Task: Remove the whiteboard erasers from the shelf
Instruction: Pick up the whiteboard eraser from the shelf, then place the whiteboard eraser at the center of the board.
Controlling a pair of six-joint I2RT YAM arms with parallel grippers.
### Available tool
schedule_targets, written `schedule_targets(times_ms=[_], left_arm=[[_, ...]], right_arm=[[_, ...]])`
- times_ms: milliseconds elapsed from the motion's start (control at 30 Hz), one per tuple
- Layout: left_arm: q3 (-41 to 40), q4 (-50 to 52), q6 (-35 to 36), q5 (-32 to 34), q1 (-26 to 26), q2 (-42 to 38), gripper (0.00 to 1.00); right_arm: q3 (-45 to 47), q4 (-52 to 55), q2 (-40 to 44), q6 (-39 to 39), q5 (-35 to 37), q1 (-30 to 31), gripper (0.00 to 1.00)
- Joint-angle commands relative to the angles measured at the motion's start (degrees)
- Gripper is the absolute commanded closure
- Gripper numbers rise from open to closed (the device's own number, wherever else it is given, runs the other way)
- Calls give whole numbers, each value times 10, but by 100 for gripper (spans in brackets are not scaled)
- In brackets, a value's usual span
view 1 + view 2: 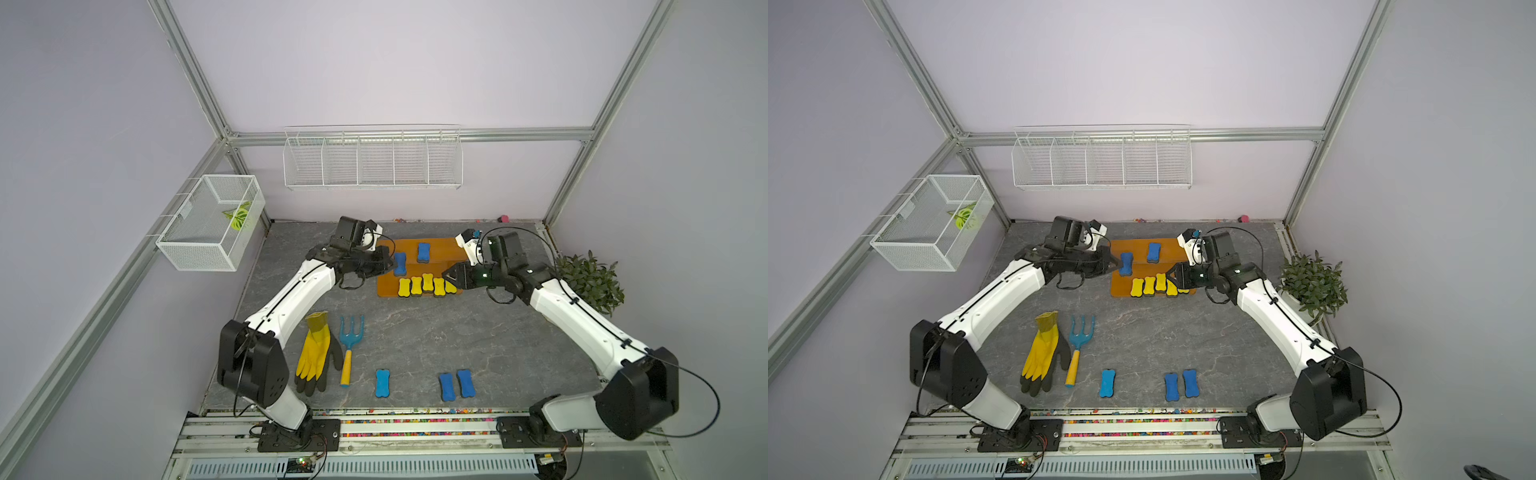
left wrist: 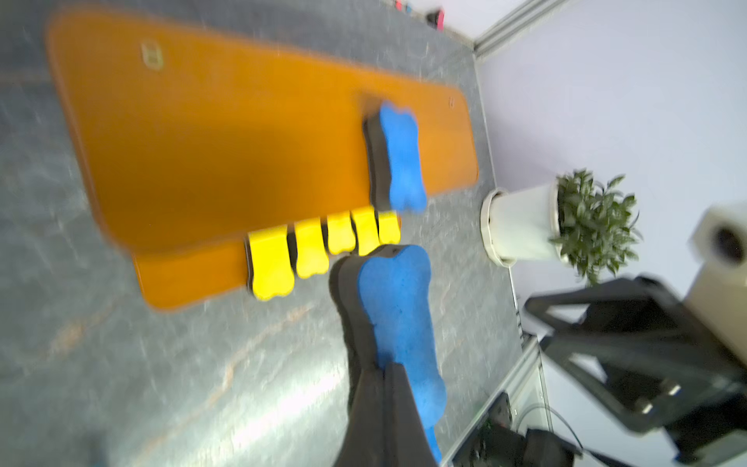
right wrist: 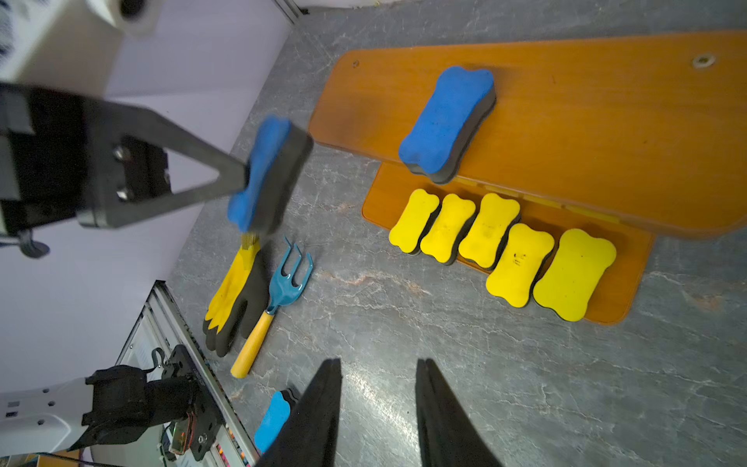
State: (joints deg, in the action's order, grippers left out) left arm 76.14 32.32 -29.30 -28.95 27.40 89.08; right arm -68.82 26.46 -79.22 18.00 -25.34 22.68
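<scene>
The left gripper [image 1: 392, 262] is clamping shut on a blue bone-shaped foam eraser [image 1: 400, 264], holding it lifted near the left end of the orange-brown two-tier wooden shelf [image 1: 441, 246]. The right gripper [image 1: 447, 275] is hovering empty, jaws parted, over the right end of the five yellow bone-shaped foam erasers [image 1: 421, 285] on the lower board, their long axes running front to back, so this arm is probably nearer. A second blue eraser [image 1: 423, 252] is lying on the upper board.

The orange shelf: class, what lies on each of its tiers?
Upper tier of the shelf: one blue eraser. Lower tier: five yellow erasers in a row. The lower board's part beneath the upper board is hidden. The left hand holds a second blue eraser off the shelf.
</scene>
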Motion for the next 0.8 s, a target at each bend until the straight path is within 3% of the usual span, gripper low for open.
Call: schedule_targets(times_ms=[0,367,533,767], left_arm=[[-82,-32,-29,8,32,-45,100],[-385,-172,-120,5,102,-134,100],[-420,-195,-138,8,122,-126,100],[-428,-187,-142,6,147,-119,100]], right_arm=[[20,6,23,7,11,17,62],[83,-30,-7,16,27,117,63],[102,-62,-52,25,38,173,63],[107,-100,-122,37,31,205,64]])
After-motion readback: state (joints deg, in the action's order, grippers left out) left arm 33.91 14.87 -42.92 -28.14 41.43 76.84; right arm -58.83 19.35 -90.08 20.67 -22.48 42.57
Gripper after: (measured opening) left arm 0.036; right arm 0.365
